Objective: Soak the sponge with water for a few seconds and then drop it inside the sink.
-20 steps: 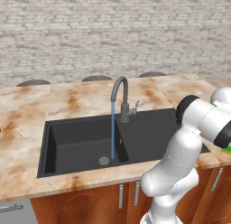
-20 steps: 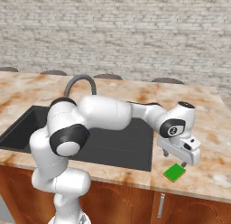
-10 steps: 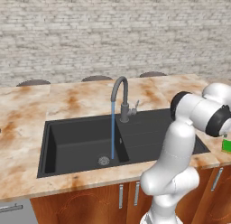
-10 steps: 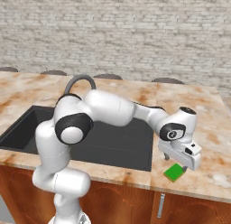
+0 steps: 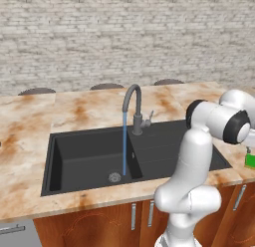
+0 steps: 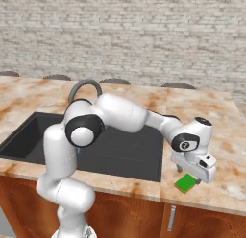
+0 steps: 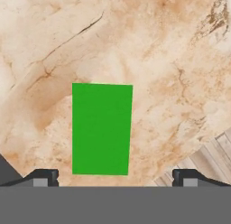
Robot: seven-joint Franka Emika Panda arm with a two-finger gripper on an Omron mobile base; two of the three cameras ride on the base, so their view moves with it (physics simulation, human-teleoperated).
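Note:
The bright green sponge (image 6: 186, 184) (image 5: 250, 161) lies flat on the marble counter, right of the sink (image 5: 74, 151) and close to the counter's front edge. My gripper (image 6: 188, 175) hangs just above it, pointing down, open and holding nothing. In the hand view the sponge (image 7: 102, 128) sits between and ahead of the two fingertips (image 7: 45, 175), which stand wider than the sponge. A thin blue stream of water (image 5: 124, 146) falls from the grey curved faucet (image 5: 133, 104) to the drain in the black basin.
The counter's front edge (image 7: 189, 166) runs close beside the sponge, with wooden floor beyond it. A flat drainboard (image 5: 164, 146) lies between basin and sponge. A brick wall and round stool tops (image 5: 107, 86) stand behind the counter. My arm arches over the sink's right part.
The hand has come down toward the sponge over the last second. The jaws have stayed open, and the sponge and the running water are unchanged.

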